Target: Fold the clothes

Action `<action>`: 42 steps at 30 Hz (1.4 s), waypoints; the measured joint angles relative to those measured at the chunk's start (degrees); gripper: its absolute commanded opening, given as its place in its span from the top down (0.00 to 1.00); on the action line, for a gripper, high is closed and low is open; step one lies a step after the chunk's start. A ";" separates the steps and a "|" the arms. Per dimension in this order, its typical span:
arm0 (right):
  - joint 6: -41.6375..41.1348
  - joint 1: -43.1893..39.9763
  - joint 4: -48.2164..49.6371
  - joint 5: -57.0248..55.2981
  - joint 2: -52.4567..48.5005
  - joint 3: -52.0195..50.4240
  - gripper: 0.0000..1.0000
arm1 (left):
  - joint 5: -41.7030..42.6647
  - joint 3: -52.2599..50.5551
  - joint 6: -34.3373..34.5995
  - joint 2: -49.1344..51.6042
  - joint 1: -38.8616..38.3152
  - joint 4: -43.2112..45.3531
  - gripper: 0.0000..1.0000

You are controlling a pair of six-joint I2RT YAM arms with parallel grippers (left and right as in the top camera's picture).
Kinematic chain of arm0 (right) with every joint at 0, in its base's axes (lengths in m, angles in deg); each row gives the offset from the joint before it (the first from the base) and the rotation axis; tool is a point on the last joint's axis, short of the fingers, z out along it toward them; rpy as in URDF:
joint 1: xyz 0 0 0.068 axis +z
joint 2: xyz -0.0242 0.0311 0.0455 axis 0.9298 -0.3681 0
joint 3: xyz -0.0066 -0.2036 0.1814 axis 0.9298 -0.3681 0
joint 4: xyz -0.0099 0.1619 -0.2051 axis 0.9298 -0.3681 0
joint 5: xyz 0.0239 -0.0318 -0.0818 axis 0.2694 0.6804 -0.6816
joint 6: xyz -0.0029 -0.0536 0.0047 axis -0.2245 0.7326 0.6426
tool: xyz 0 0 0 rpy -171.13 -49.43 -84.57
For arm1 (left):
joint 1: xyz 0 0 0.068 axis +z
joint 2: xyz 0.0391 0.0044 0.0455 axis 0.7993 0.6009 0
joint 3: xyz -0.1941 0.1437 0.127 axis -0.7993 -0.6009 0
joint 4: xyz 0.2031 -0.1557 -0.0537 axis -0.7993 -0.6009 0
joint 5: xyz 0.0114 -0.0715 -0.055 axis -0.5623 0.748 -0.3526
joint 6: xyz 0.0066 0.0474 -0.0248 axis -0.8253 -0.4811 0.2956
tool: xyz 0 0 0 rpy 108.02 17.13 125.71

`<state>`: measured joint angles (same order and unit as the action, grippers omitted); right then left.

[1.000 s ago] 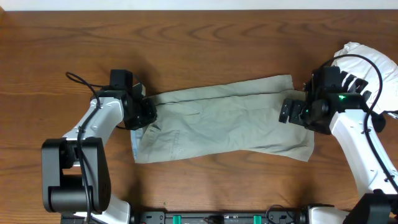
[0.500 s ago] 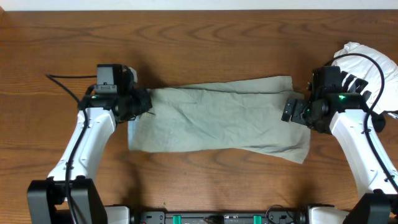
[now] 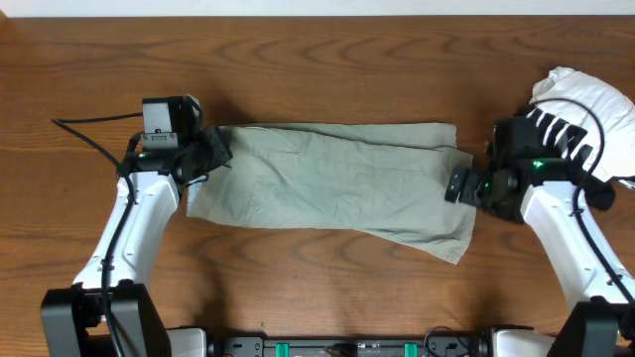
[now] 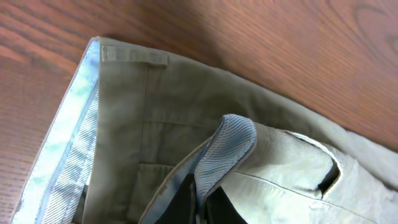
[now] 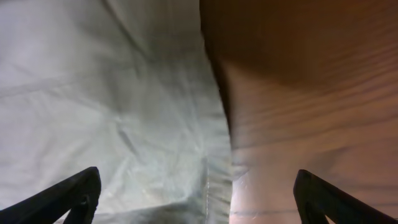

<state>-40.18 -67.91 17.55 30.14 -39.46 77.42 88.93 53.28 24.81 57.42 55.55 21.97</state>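
Note:
The clothes, light khaki trousers (image 3: 337, 178), lie folded lengthwise across the middle of the wooden table. My left gripper (image 3: 210, 151) is shut on the waistband at the trousers' left end; the left wrist view shows the striped inner waistband (image 4: 227, 146) pinched between the dark fingers (image 4: 183, 208). My right gripper (image 3: 458, 182) stands open over the leg end at the right. In the right wrist view its fingertips (image 5: 71, 193) are spread wide, with the hem edge (image 5: 214, 168) and bare wood below.
A white bundle of cloth (image 3: 585, 104) sits at the table's right edge behind the right arm. A pale strip runs along the far table edge (image 3: 317, 8). Bare wood (image 3: 317, 288) lies in front of the trousers.
My left gripper has pulled the waistband to the left and away from me, stretching the trousers flatter. The leg end has slid left under my open right gripper.

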 measured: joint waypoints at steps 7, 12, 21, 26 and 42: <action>-0.09 0.00 -0.07 1.97 0.00 -4.48 0.12 | -4.98 0.00 4.09 0.00 0.00 1.11 0.94; -0.31 0.11 0.68 4.09 0.00 -5.40 0.25 | -6.95 0.00 6.05 0.00 0.04 2.29 0.94; -0.28 7.96 1.55 9.38 0.00 -6.43 0.31 | -7.48 0.00 7.41 0.00 0.04 2.78 0.94; -0.55 12.81 1.77 10.08 0.00 -6.43 0.52 | -7.50 0.00 7.43 0.00 0.04 2.78 0.94; -3.65 13.88 6.23 10.03 -1.22 -10.88 0.73 | -7.50 0.00 9.14 0.00 0.04 3.91 0.94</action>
<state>-43.83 -54.03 23.78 40.18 -40.68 66.54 81.43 53.28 33.95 57.42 55.59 25.88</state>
